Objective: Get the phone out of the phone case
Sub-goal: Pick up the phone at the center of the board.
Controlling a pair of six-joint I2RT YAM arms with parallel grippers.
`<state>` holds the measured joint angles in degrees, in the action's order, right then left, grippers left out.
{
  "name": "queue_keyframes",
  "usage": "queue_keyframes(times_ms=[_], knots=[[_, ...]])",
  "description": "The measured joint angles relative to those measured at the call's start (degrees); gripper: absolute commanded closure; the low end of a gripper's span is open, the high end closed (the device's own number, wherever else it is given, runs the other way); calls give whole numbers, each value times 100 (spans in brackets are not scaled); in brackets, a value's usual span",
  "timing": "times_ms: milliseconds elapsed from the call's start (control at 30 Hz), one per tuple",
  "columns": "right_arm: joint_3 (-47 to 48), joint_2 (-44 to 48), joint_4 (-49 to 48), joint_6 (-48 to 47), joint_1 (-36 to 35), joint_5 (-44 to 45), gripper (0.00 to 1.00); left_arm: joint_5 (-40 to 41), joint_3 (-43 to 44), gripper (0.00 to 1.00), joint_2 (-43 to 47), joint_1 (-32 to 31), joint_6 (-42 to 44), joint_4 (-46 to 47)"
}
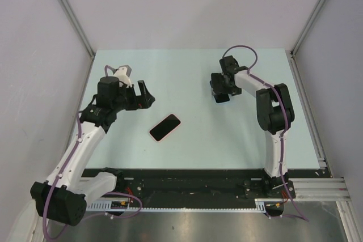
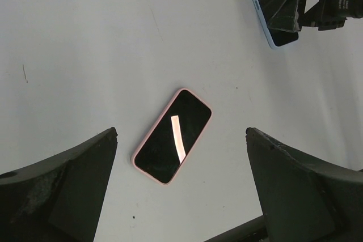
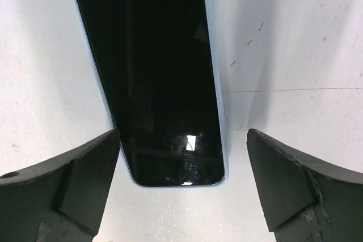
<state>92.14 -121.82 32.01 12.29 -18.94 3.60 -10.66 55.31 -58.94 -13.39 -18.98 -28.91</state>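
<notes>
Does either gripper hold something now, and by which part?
Nothing is held. The left gripper and the right gripper both have open jaws.

Top view: bright, even, diffuse light. The counter (image 1: 187, 77) reads pale mint with no hot spots. Only faint, soft shadows, close under the arms on either side of the pink phone (image 1: 165, 127). Sharp throughout.

Left wrist view: counter washes out to grey-white. Narrow streak of glare across the pink phone's screen, grey shade on the counter right of it. Fingers (image 2: 68, 185) of the left hand (image 2: 181, 132) underexposed and slightly soft.

Right wrist view: blue phone (image 3: 153, 77) has a black screen with one small glint. Fingers (image 3: 295, 185) of the right hand (image 3: 182, 134) dark.
</notes>
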Motion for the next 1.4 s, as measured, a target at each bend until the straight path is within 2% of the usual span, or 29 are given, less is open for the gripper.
queue_keyframes(times_ms=[133, 267, 467, 567, 700, 767, 833, 933, 1133, 1267, 1400], knots=[[-44, 11, -85, -22, -46, 24, 0, -2, 2, 0, 26, 0, 0, -11], [-214, 63, -278, -20, 13, -586, 0, -33, 2, 0, 26, 0, -2, -39], [-229, 76, -334, -20, 96, -933, 0, -177, 0, 0, 72, 0, -9, -26], [-232, 79, -332, -76, 7, -730, 0, -195, 0, 0, 79, 0, -13, -17], [-267, 61, -267, -219, -317, -24, 1, -286, 0, 0, 79, 0, -55, 28], [-267, 37, -212, -240, -457, 302, 6, -444, 0, 0, 70, 0, -52, 46], [-267, 35, -179, -197, -546, 455, 18, -680, 0, 0, 24, 0, -61, 55], [-264, 35, -162, -107, -570, 501, 30, -874, 0, 0, -83, 0, -149, 50], [-323, 98, -203, 55, -564, 404, 36, -1117, -17, 0, -291, 0, -498, 127], [-660, 352, -306, 284, -514, 37, 37, -1515, -330, 1, -466, -39, -1003, 688], [-1069, 688, -409, 584, -509, -516, 39, -1814, -369, 1, -1141, -122, -1403, 1106]])
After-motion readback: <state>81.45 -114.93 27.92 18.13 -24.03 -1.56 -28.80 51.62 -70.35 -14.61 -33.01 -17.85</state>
